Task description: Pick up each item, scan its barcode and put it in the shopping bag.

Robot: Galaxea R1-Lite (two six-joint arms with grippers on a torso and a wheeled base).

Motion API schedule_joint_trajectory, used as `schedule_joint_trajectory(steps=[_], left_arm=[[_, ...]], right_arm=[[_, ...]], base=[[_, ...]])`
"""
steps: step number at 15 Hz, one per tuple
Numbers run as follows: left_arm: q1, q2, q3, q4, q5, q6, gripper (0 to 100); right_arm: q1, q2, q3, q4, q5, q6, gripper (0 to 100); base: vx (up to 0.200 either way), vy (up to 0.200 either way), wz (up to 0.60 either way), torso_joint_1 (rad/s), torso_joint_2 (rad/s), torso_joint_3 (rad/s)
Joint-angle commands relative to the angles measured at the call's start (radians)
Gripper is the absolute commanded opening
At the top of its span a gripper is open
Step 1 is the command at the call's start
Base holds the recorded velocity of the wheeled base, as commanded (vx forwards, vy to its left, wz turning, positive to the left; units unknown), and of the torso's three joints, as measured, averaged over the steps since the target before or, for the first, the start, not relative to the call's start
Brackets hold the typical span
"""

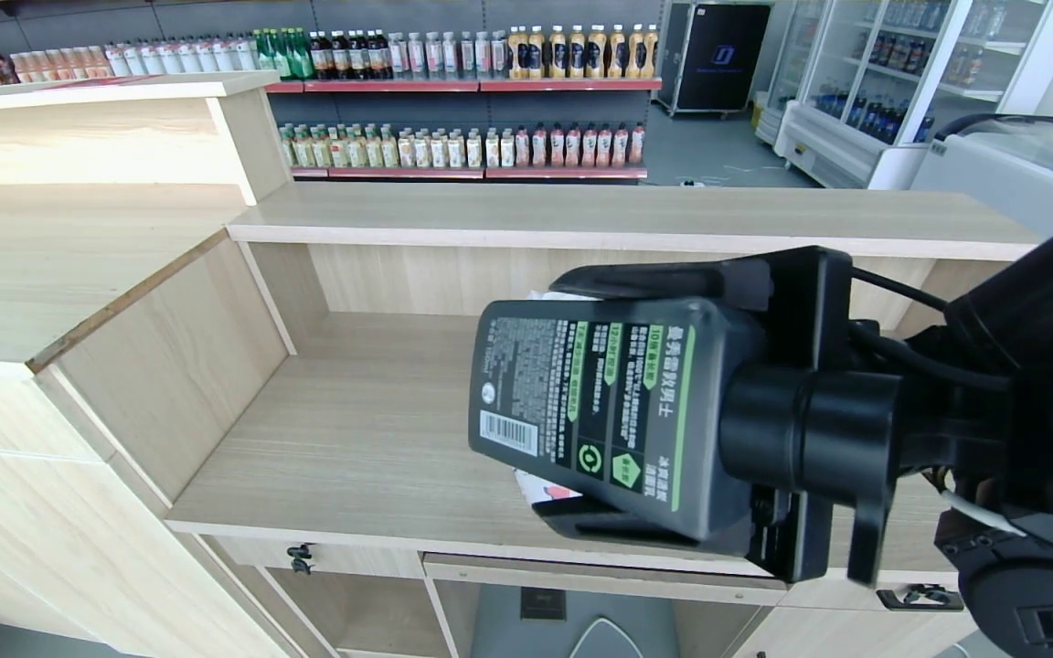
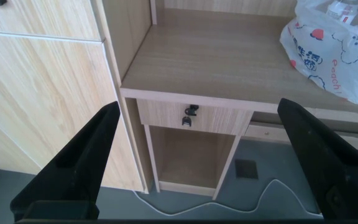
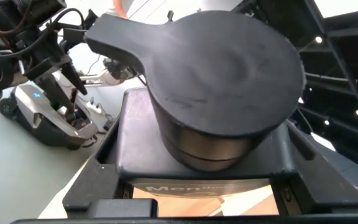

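A dark grey, green-labelled plastic bottle is clamped in the right gripper's fingers above a pale wooden counter; the left gripper's fingers are held apart.

A pale wooden checkout counter has a recessed lower surface; on it, near the front edge, sits a white plastic shopping bag with pink and blue print, well apart from the counter's keyed drawer
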State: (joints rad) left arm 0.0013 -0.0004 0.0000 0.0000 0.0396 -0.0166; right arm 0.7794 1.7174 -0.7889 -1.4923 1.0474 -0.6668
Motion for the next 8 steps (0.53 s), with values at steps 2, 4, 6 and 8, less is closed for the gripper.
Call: schedule_joint_trajectory(steps=[2, 4, 6, 8], left_arm=[[0.000, 0.000, 0.000, 0.000, 0.000, 0.000, 100], [0.000, 0.000, 0.000, 0.000, 0.000, 0.000, 100], [0.000, 0.000, 0.000, 0.000, 0.000, 0.000, 100], [0.000, 0.000, 0.000, 0.000, 0.000, 0.000, 100]], right_arm=[[0.006, 0.014, -0.004, 0.001, 0.000, 0.000, 0], [0.005, 0.007, -0.001, 0.001, 0.000, 0.000, 0], [0.005, 0.004, -0.001, 0.001, 0.000, 0.000, 0], [0.005, 0.002, -0.003, 0.001, 0.000, 0.000, 0]], base=[[0.000, 0.000, 0.00, 0.000, 0.00, 0.000], [0.000, 0.000, 0.00, 0.000, 0.00, 0.000], [0.000, 0.000, 0.00, 0.000, 0.00, 0.000], [0.000, 0.000, 0.00, 0.000, 0.00, 0.000]])
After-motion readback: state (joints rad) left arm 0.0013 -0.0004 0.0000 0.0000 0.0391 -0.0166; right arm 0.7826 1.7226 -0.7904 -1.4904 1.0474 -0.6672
